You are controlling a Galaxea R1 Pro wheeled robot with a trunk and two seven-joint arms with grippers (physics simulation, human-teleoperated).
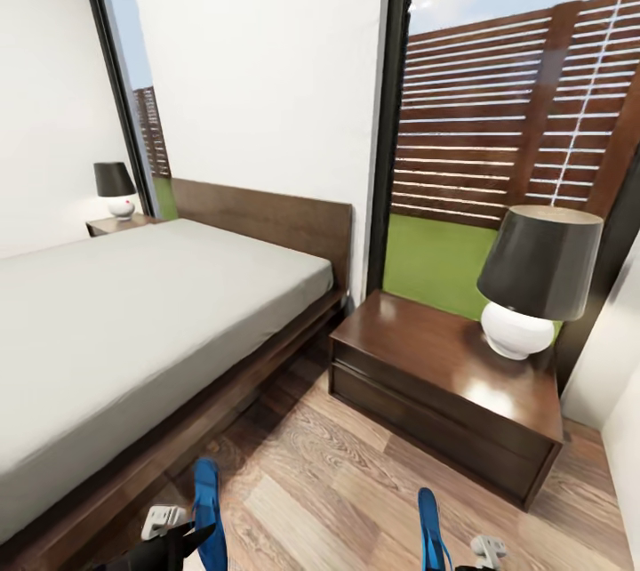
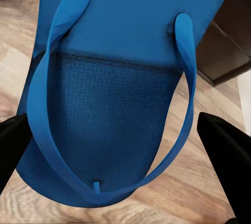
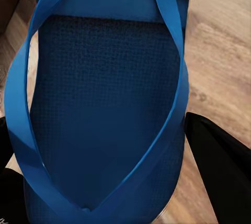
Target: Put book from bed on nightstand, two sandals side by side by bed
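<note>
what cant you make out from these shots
- Left sandal and right sandal: head view's bottom edge cuts off their lower ends.
- Left hand, right hand: the sandal covers the gap between the fingers.
- Far nightstand: small, its front hidden behind the bed.

Wood-plank floor (image 1: 320,482) carries bed (image 1: 133,331) and 2 lamp-topped nightstands (image 1: 444,375).

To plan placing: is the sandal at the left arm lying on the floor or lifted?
Lifted: the sandal stands on edge above the floor, between the left jaws.
</note>
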